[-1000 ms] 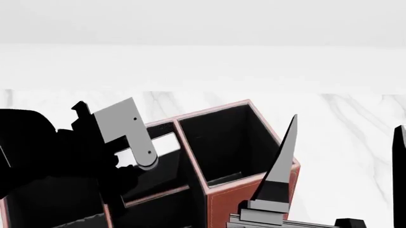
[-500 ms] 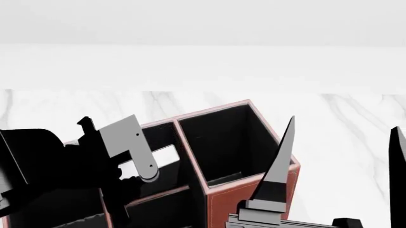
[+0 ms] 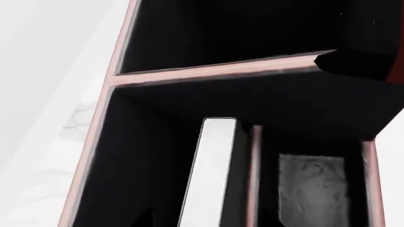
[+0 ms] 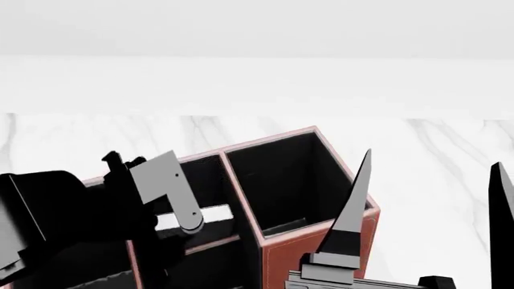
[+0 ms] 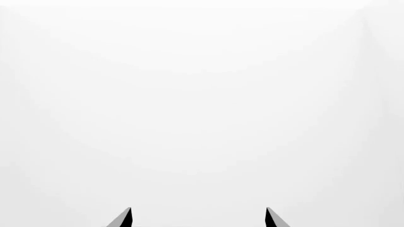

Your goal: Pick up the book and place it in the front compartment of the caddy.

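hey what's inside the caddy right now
The book stands on edge in one compartment of the caddy, white page edge up, beside a divider. The far-right compartment looks empty. The left arm hides the near-left compartments, and whether the left gripper holds the book cannot be seen.

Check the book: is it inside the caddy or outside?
Inside. The left wrist view shows the book's white page edge standing below the caddy rim, beside a divider; the head view shows it low among the walls.

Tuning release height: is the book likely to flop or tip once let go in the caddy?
The book looks thin and flat with a straight white page edge, so probably stiff, not floppy. Standing on edge, it may lean against the caddy's divider rather than fall flat.
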Robot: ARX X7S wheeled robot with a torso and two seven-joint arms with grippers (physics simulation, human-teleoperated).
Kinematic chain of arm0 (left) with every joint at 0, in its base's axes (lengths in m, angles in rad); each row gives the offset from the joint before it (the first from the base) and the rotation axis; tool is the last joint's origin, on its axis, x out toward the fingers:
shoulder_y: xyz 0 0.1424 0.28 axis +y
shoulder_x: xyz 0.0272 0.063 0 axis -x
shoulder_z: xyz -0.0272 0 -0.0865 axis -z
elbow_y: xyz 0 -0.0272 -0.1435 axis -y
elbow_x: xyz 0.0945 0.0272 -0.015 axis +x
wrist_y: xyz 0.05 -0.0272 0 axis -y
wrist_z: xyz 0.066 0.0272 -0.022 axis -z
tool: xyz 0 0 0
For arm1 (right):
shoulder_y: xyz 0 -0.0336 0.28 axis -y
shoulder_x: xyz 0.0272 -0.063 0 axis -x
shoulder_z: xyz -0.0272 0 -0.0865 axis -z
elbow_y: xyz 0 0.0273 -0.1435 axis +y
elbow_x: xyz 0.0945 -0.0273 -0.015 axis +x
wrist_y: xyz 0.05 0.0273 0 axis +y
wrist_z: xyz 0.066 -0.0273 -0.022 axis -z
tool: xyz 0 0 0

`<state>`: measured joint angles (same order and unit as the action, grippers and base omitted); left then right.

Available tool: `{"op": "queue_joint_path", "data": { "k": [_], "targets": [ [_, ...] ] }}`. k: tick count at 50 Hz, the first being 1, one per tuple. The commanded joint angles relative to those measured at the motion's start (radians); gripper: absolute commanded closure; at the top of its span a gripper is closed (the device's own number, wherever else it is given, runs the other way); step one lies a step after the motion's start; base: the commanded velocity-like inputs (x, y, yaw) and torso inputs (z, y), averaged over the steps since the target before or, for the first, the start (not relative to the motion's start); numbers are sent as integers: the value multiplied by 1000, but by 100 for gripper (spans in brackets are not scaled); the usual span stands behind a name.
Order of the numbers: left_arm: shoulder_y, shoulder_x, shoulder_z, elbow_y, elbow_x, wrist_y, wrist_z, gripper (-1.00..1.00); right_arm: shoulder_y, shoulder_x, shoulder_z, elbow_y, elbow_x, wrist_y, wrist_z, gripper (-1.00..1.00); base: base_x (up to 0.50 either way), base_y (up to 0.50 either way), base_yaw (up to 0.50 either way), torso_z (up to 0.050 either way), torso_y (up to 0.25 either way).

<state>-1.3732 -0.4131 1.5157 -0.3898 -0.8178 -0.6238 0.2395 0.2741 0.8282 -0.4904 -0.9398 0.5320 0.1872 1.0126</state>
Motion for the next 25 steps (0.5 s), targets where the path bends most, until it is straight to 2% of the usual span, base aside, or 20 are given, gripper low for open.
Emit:
{"op": "queue_joint_path", "data": {
  "k": [1,14,23,25],
  "targets": [
    [-4,-3,-13,14,2,-7,-16,-100,0,2,-2,1,0,-2,1,-100,0,0,0,0,0],
    [-23,-49,-42,108,-42,-59,-68,-100,-3,6,0,-3,4,-6,5,-100,0,0,0,0,1],
    [3,-134,-124,286,-152,-115,-224,-100,1,-8,-16,15,-4,-9,-6,-100,0,0,0,0,0],
    [29,-170,-177,353,-212,-97,-278,-100,1,-8,-17,14,-4,-9,-7,-100,0,0,0,0,0]
  ]
}}
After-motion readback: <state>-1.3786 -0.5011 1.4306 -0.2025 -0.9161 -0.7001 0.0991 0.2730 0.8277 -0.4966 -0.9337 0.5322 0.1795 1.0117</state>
